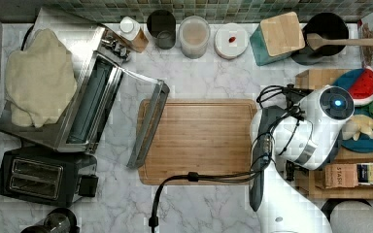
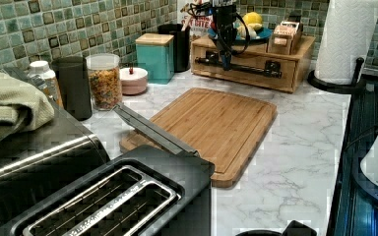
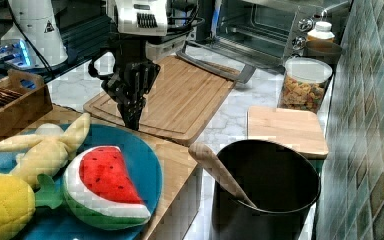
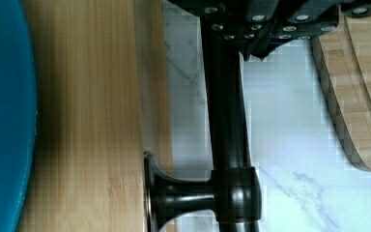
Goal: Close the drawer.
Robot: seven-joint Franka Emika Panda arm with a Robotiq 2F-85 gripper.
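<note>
The drawer (image 2: 256, 74) sits in the wooden shelf unit (image 2: 300, 49), its light-wood front about flush with the unit's face. Its long black bar handle (image 2: 250, 69) runs across the front. My gripper (image 2: 225, 61) hangs straight down at the left view's left part of that handle. In the wrist view the handle (image 4: 229, 135) passes under the gripper (image 4: 251, 48), beside the drawer front (image 4: 157, 96). In the right view the gripper (image 3: 132, 117) tapers to one point, fingers together. They look shut, resting against the bar's outer side.
A wooden cutting board (image 1: 199, 141) lies on the marble counter just in front of the drawer. A blue fruit plate (image 3: 130, 150) tops the shelf unit. A paper towel roll (image 2: 347, 39) stands beside it. The toaster oven's open door (image 1: 148, 124) reaches the board's far end.
</note>
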